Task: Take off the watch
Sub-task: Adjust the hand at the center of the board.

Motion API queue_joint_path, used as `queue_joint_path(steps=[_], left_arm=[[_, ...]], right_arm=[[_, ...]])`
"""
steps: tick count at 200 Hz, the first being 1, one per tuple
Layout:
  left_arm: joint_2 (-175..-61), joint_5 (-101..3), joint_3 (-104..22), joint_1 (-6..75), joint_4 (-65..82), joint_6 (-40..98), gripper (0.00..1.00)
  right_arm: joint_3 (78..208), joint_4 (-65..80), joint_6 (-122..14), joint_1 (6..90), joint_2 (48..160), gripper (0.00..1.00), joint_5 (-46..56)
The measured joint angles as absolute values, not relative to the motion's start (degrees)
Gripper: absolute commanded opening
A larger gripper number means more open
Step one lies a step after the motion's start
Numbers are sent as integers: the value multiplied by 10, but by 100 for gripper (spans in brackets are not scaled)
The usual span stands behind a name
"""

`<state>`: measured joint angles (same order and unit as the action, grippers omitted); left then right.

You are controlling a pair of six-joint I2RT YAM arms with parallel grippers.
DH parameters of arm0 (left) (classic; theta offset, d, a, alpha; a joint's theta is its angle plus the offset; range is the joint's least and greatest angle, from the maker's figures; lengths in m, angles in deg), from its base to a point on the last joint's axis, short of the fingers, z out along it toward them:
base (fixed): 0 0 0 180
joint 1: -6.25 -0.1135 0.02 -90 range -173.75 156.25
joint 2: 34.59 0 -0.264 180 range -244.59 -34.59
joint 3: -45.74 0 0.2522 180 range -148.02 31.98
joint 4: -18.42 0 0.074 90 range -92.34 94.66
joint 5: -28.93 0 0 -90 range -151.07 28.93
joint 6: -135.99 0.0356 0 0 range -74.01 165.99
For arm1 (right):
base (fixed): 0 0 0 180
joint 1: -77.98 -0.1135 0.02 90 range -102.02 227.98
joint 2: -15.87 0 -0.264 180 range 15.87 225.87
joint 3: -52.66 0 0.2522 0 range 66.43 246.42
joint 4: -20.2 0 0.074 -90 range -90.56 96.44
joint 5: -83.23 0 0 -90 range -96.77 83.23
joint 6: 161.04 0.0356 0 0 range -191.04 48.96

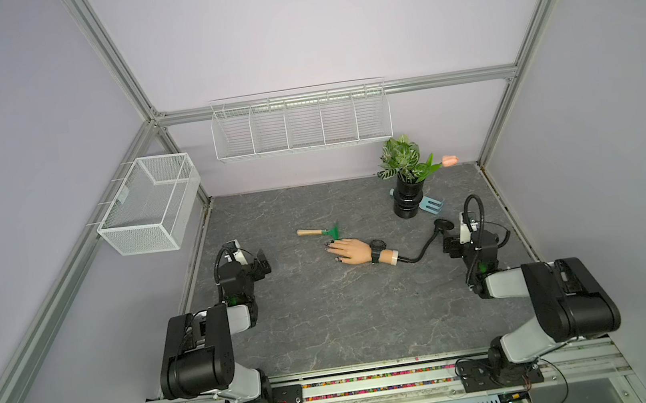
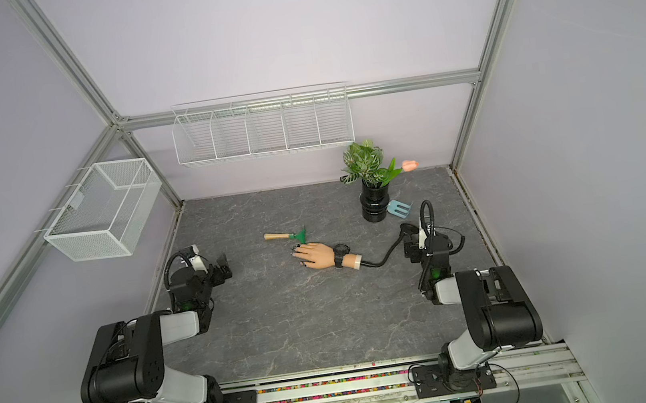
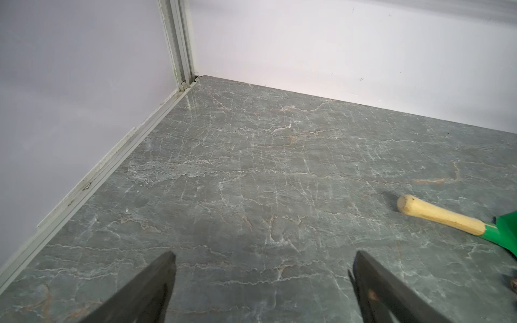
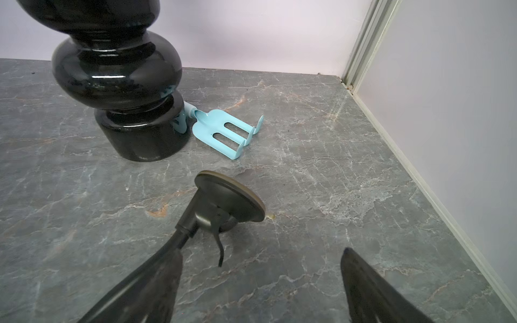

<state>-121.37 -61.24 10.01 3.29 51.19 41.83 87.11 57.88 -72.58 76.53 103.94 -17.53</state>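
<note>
Watch [image 1: 377, 247] is seen in both top views strapped round the wrist of a mannequin hand [image 1: 350, 249], which lies palm down near the middle of the grey marbled table [image 1: 327, 319]; the round case is turned upward; the wrist is carried on a black gooseneck stalk [image 1: 420, 254] ending in a round suction base [image 4: 232, 198] that is tipped on the tabletop. The left gripper [image 3: 263, 257] is held well apart from the hand, with jaws spread wide over bare tabletop; a green trowel with a wooden handle [image 3: 442, 215] lies to one side of it. The right gripper [image 4: 261, 251] is likewise spread wide, just short of the suction base; the stalk runs close along one finger [image 4: 156, 282], and whether they touch cannot be told. A black vase [image 4: 120, 84] and a pale blue hand fork [image 4: 223, 131] are seen beyond.
</note>
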Motion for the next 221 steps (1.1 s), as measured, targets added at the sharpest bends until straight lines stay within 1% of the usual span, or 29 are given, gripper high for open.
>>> queue_joint_path(steps=[102, 135, 148, 155, 172, 192, 206, 221], left_arm=[[-1214, -608, 90, 37, 495, 429, 99], [-1214, -608, 90, 37, 495, 430, 99], [-1214, -608, 90, 37, 495, 431, 99], [-1214, -608, 90, 37, 495, 431, 99], [-1214, -608, 90, 37, 495, 432, 99], [-1214, -608, 90, 37, 495, 433, 99], [-1214, -608, 89, 37, 493, 433, 99], [-1213, -609, 83, 37, 478, 433, 99]], right_arm=[[871, 577, -726, 772, 1039, 89, -157], [871, 564, -725, 769, 1029, 89, -175], [872, 514, -725, 754, 983, 89, -206], [876, 471, -720, 740, 939, 89, -225], [902, 363, -669, 714, 814, 93, -249], [943, 260, -587, 702, 681, 96, -254], [958, 200, -549, 687, 617, 96, -248], [966, 129, -518, 665, 574, 97, -233]])
